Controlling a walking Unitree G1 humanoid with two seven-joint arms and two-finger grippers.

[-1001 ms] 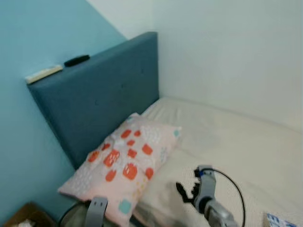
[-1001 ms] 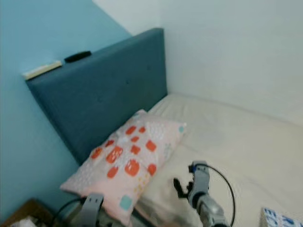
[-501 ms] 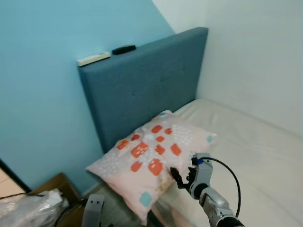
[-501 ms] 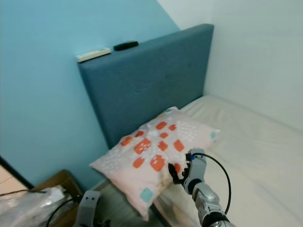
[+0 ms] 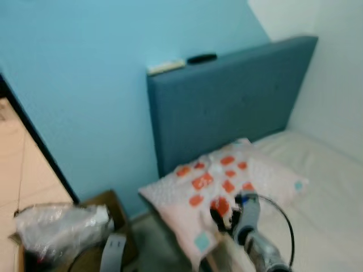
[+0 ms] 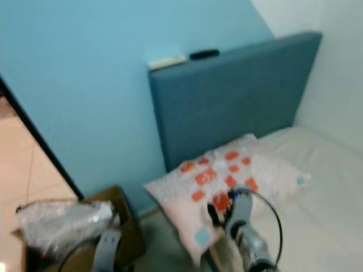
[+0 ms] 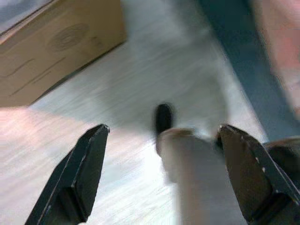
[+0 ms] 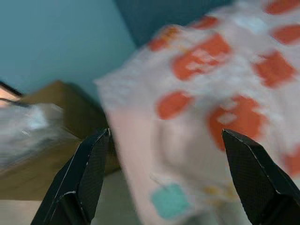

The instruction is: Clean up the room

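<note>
A pink pillow (image 5: 227, 187) with orange patches lies at the head of the bed, its corner hanging over the mattress edge. My right gripper (image 5: 220, 217) hovers just in front of that pillow, open, with nothing between its fingers (image 8: 79, 183). In the right wrist view the pillow (image 8: 206, 112) is close ahead. My left gripper (image 7: 164, 173) hangs low, open and empty, pointing down at the pale floor (image 7: 117, 93), and its arm (image 5: 113, 254) shows at the bottom edge.
A blue headboard (image 5: 232, 113) stands against the blue wall, with a white remote (image 5: 165, 67) and a black object (image 5: 201, 58) on top. A cardboard box (image 5: 108, 226) holding a crumpled clear plastic bag (image 5: 59, 224) sits on the floor beside the bed. A doorway edge (image 5: 34, 136) is on the left.
The camera has swung to the left, bringing the box, plastic bag and doorway into view. The right gripper stays in front of the pillow.
</note>
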